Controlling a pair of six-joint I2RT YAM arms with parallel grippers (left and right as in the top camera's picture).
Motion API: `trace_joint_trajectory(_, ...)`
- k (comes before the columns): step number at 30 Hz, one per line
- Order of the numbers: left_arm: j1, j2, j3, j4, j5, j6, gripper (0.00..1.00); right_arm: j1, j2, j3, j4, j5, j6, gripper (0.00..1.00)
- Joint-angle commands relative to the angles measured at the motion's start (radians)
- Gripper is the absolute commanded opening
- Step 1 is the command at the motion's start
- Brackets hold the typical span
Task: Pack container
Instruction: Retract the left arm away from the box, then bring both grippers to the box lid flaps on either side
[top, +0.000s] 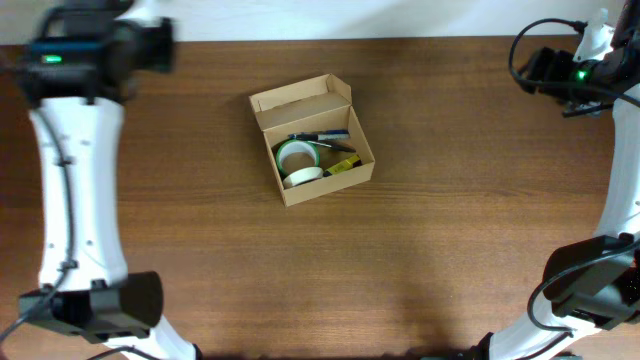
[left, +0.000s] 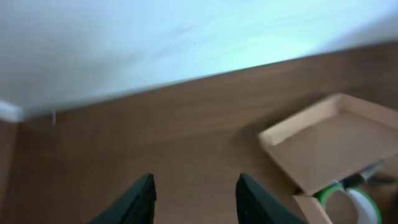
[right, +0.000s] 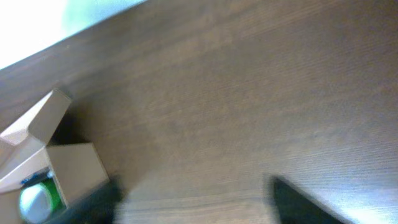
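The container (top: 331, 184) is a small tan cardboard box at the table's middle, with its flap lid (top: 300, 97) open toward the back. Inside lie a green tape roll (top: 295, 151), a white tape roll (top: 303, 177), a blue pen (top: 325, 135) and a yellow item (top: 343, 165). My left gripper (top: 152, 45) is open and empty at the back left, well apart from the box. In the left wrist view its fingers (left: 196, 182) hover over bare wood, the box lid (left: 329, 143) to their right. My right gripper (top: 532, 66) is open and empty at the back right. The right wrist view (right: 193, 186) is blurred, with the box (right: 74, 168) at the left.
The brown wooden table (top: 470, 220) runs to a white wall along its back edge (left: 155, 43). Both arm bases stand at the front edge (top: 95, 305) (top: 590, 280).
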Motion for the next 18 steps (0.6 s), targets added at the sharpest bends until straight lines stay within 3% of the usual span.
trace_joint_trajectory(1,0.073,0.064,-0.085,-0.012,0.233,-0.132,0.40,0.001,-0.012,0.001,-0.035,-0.046,0.001,0.40)
trace_joint_trajectory(4,0.104,0.108,-0.153,-0.034,0.253,-0.132,0.33,0.023,-0.012,-0.008,-0.074,-0.046,0.001,0.13)
trace_joint_trajectory(6,0.107,0.144,-0.202,-0.050,0.262,-0.132,0.31,0.047,-0.012,-0.026,-0.083,-0.046,0.002,0.04)
trace_joint_trajectory(10,0.095,0.206,-0.279,-0.016,0.332,-0.132,0.31,0.120,-0.004,-0.082,-0.089,-0.046,0.002,0.04)
trace_joint_trajectory(18,0.068,0.338,-0.312,-0.006,0.340,-0.132,0.31,0.306,0.048,-0.304,0.021,-0.046,0.023,0.04)
